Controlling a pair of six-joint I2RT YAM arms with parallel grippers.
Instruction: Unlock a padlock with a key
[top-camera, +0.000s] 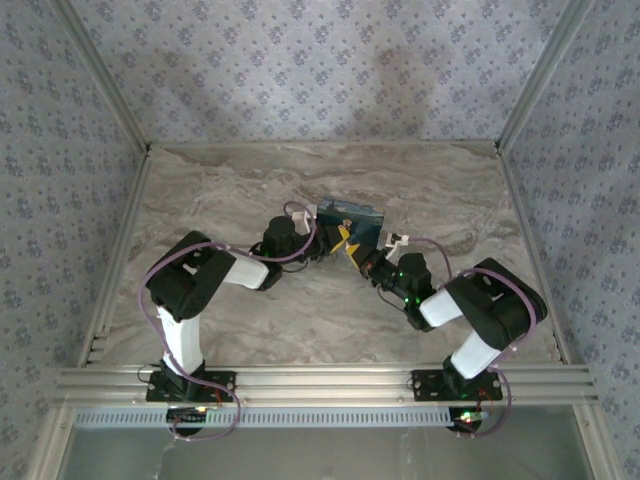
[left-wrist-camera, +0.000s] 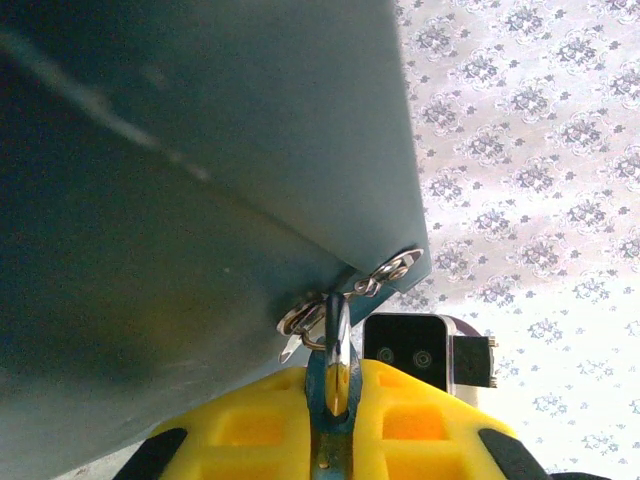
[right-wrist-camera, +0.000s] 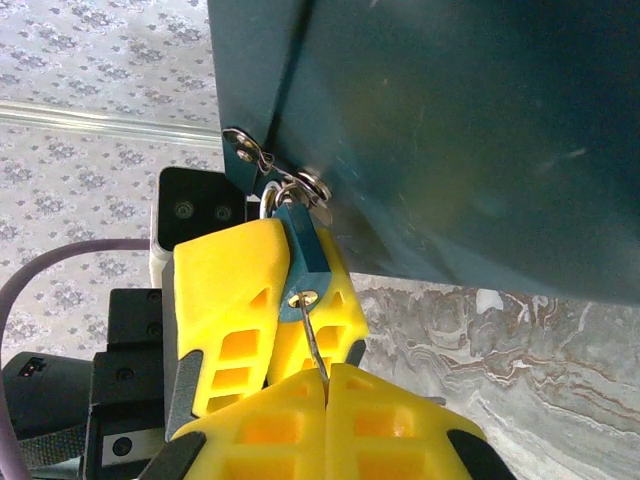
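A small blue padlock hangs by its steel shackle from the hasp rings of a teal box. My left gripper is shut on the padlock body, one yellow finger on each side. My right gripper is shut on the key. The thin key blade runs up from the fingertips into the brass keyhole on the padlock's underside. In the top view both grippers meet at the middle of the box's front side, the left gripper just left of the right gripper.
The teal box stands on the marble tabletop near the middle back. Patterned walls and metal frame rails enclose the table. The right wrist camera housing sits close behind the padlock. Open tabletop lies to the left and right.
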